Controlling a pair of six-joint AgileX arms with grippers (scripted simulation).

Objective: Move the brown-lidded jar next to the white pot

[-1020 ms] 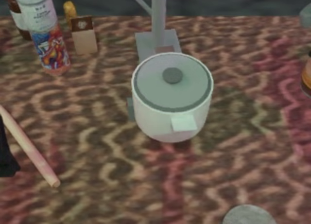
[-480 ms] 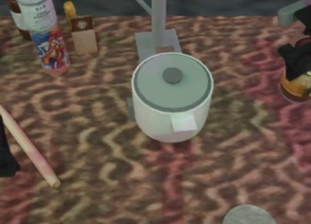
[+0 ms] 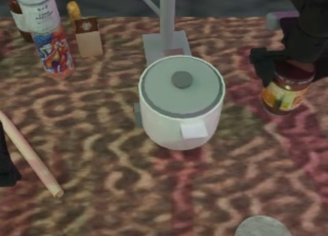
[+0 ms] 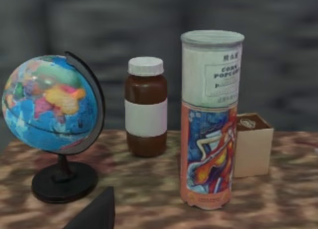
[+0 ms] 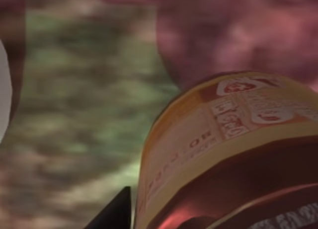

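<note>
The white pot (image 3: 181, 100) with its grey lid and dark knob stands in the middle of the table. To its right is the brown-lidded jar (image 3: 283, 95), with a yellow-orange label, and my right gripper (image 3: 289, 67) is shut on it from above. A gap of patterned cloth separates jar and pot. The right wrist view is filled by the jar (image 5: 223, 139), with one dark fingertip (image 5: 117, 211) against its side and a round shadow on the cloth below it. My left gripper (image 3: 6, 164) is parked at the table's left edge, open and holding nothing.
At the back left stand a tall white bottle with a colourful label (image 3: 46, 36), a brown bottle (image 3: 15, 16), a small box (image 3: 89, 36) and a globe (image 4: 49, 105). A wooden stick (image 3: 31, 154) lies at the left. A grey stand (image 3: 166, 31) rises behind the pot, and a grey disc (image 3: 262, 228) lies at the front.
My right gripper has come in from the table's right edge, carrying the jar leftward toward the pot. The left arm and the pot have not moved.
</note>
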